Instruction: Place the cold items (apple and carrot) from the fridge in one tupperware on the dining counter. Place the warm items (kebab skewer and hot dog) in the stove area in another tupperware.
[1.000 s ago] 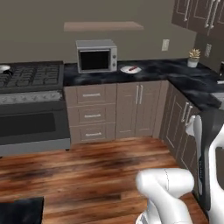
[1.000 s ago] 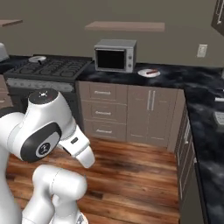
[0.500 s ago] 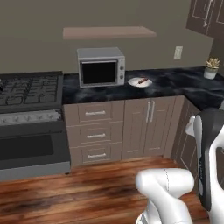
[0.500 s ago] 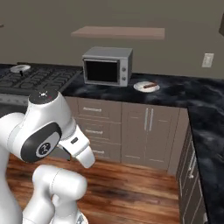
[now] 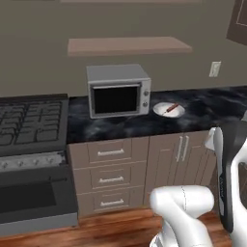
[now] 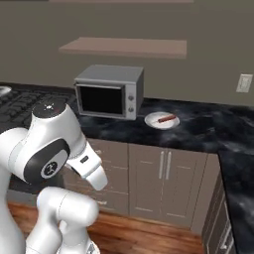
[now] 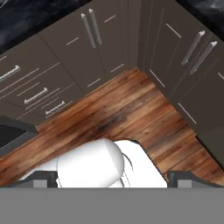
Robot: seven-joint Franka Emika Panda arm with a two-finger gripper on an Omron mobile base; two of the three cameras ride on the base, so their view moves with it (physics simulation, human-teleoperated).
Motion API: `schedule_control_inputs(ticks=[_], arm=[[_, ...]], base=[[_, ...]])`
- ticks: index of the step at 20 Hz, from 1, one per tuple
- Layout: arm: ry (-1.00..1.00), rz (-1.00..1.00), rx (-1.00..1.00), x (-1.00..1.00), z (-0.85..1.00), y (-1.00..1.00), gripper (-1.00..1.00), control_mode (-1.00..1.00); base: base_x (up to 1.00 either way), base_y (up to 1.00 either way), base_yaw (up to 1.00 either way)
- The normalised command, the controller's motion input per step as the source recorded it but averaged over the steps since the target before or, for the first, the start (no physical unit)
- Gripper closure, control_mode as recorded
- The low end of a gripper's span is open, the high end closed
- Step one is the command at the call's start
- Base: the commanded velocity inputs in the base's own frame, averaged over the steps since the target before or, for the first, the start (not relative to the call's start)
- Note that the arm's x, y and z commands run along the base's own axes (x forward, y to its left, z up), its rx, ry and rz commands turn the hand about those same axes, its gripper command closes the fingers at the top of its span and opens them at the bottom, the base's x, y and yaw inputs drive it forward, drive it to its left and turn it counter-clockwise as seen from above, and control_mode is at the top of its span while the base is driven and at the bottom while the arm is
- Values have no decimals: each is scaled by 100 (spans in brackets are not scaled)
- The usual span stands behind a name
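A white plate [image 5: 179, 111] [image 6: 153, 121] lies on the black counter just right of the microwave. On it rests a thin reddish-brown item [image 5: 171, 107] [image 6: 165, 118]; I cannot tell whether it is the hot dog or the kebab skewer. In the hand view my gripper [image 7: 116, 178] points down at the wooden floor, far from the plate. Its two dark fingertips [image 7: 43, 176] stand wide apart at the bottom corners, open, with nothing held between them.
A grey microwave [image 5: 118, 90] [image 6: 109, 92] stands under a wooden shelf [image 5: 128, 46]. The gas stove [image 5: 29, 125] is to its left. Drawers [image 5: 110, 166] and cabinet doors [image 6: 163, 178] run below the counter. A corner of cabinets [image 7: 175, 57] borders the floor [image 7: 127, 109].
The whole picture has shifted and grown: the base has driven closer to the microwave counter. The arm keeps the same pose.
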Motion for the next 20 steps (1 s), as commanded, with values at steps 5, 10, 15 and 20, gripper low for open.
schedule_control_inputs(ticks=[5, 10, 15, 20], arm=[[0, 0, 0, 0, 0, 0, -100, 100], [0, 0, 0, 0, 0, 0, -100, 100], [0, 0, 0, 0, 0, 0, -100, 100], [2, -4, 2, 15, 0, -5, -100, -100]], base=[[100, -19, -3], [90, -35, -20], [76, -41, -25], [56, -30, -19]])
